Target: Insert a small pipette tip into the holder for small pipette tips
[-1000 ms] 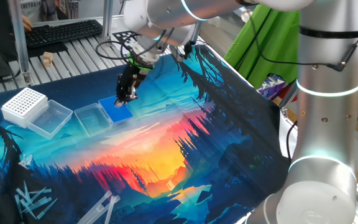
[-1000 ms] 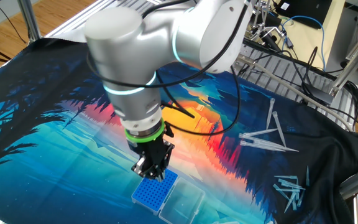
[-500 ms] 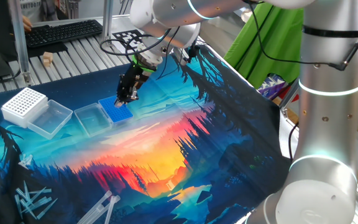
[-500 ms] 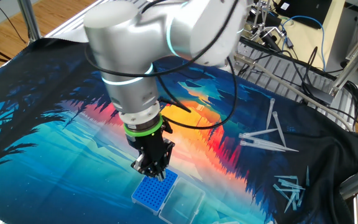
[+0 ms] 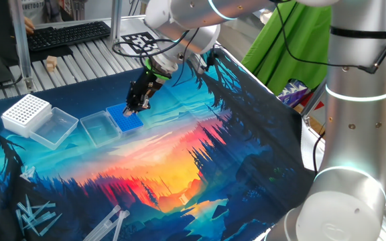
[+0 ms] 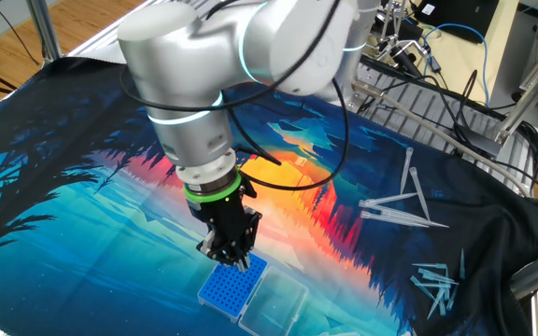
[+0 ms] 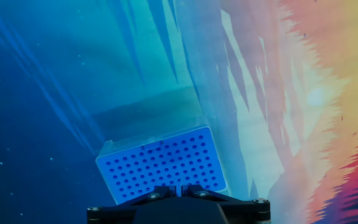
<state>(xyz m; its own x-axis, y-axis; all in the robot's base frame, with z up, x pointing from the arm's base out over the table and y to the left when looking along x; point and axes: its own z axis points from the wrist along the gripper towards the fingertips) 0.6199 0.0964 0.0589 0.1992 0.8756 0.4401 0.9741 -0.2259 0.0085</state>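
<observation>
- Blue and fine-holed, the small rectangular plastic rack for small pipette tips [image 7: 161, 167] lies directly under the black two-finger gripper [image 7: 178, 188]; its near edge is cut off by the fingers [image 7: 157, 194] in the hand view.
- The black fingers are drawn together to a narrow slit. In the hand view a thin pale sliver shows at that slit, just over the rack's grid; it is too small to say for certain that it is the small whitish pipette tip, and neither fixed view shows it.
- In one fixed view the gripper [image 5: 138, 107] tilts down over the rack [image 5: 124, 118], and its dark body hides the spot where the fingertips meet the holes.
- In the other fixed view the gripper [image 6: 229, 258] hangs over the far end of the blue rack [image 6: 233, 288]; whether it touches the grid cannot be told.
- The rack's clear plastic lid [image 5: 95, 126] lies open flat on the far side of the rack from the fingers; it is only a faint outline in the hand view.
- Beyond the lid, well apart from the fingers, stands a bigger white gridded rack [image 5: 26, 111] with its own clear tray [image 5: 54, 127].
- Loose clear pipette tips [image 6: 395, 203] lie scattered on the printed sunset-forest cloth [image 5: 179, 161] covering the desk, well apart from the fingers; another bunch [image 6: 435, 282] is partly lost in the cloth's dark folds.
</observation>
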